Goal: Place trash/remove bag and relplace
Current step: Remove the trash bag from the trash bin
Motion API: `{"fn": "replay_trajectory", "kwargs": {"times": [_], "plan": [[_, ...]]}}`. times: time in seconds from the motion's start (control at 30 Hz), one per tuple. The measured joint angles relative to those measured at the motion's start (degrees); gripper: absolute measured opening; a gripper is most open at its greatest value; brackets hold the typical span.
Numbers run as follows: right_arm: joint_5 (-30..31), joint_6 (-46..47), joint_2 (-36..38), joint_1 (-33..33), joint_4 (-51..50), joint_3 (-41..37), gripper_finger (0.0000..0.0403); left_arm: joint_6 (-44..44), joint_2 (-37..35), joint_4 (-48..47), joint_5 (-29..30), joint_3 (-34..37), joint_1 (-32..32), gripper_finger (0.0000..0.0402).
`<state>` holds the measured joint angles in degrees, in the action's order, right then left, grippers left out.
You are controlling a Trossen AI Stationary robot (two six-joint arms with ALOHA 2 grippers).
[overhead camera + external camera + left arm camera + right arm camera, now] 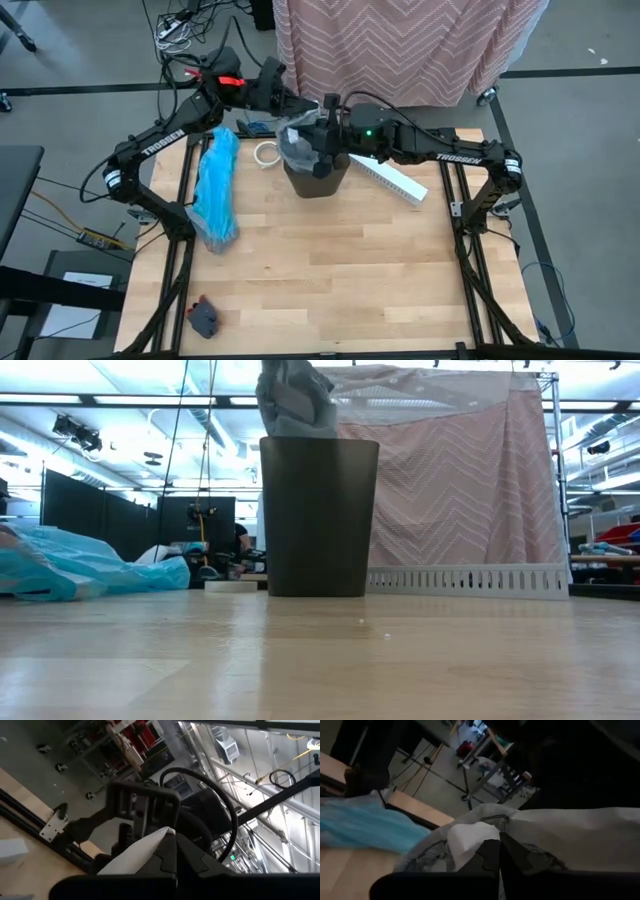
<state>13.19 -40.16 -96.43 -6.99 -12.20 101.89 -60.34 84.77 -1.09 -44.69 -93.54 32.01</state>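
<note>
1. Two risks stand out to us. The thin, crinkly light grey plastic bag [297, 146] is held up above the dark tapered bin [316, 176] at the table's back centre, and both grippers are clamped on its film. The left gripper [172, 851] and the right gripper [498, 851] each pinch a fold; uneven pulling could tear the film.
2. If the bag drags on the rim, we judge the upright bin could tip, as nothing else holds it.
3. Our count: one bin, one grey bag, one translucent turquoise-blue plastic bag [216, 189] lying left of the bin, one white tape ring [266, 153], one long white perforated box [392, 178], one small dark lump [205, 318] near the front left corner.
</note>
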Motion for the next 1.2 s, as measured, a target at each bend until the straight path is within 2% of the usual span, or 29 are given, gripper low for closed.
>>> {"fn": "replay_trajectory", "kwargs": {"times": [0.3,0.37,0.43,0.67,0.8,0.9,1.03,1.2], "plan": [[0.4,0.3,-0.4,-1.2,-4.6,0.0,0.0,-0.4,0.0,0.8,-2.1,0.0,1.5,0.0],[3.5,0.9,-0.8,-1.4,-7.3,0.0,0.0,-0.4,0.0,0.5,-5.4,0.0,2.2,0.0],[6.8,-1.1,-0.9,-1.4,-8.5,0.0,0.0,0.0,-0.2,-0.5,-6.2,0.0,2.5,0.0],[8.1,-7.2,-0.5,-1.3,-0.4,0.0,0.0,1.6,-0.5,-1.0,-5.1,0.0,2.0,0.0],[8.3,-7.6,-0.5,-1.1,2.8,0.0,0.0,1.7,-0.5,-0.9,-4.7,0.0,2.0,0.0],[8.7,-9.3,-0.4,-0.6,3.4,0.0,0.0,1.8,-0.5,-1.2,-5.5,0.0,2.0,0.0],[12.8,-12.7,0.1,0.2,4.0,0.0,0.0,3.2,-0.5,-3.4,-6.0,0.0,2.9,0.0],[13.1,-13.7,0.6,0.2,6.6,0.0,0.0,4.8,-0.4,-4.0,-4.3,0.0,2.2,0.0]]}}
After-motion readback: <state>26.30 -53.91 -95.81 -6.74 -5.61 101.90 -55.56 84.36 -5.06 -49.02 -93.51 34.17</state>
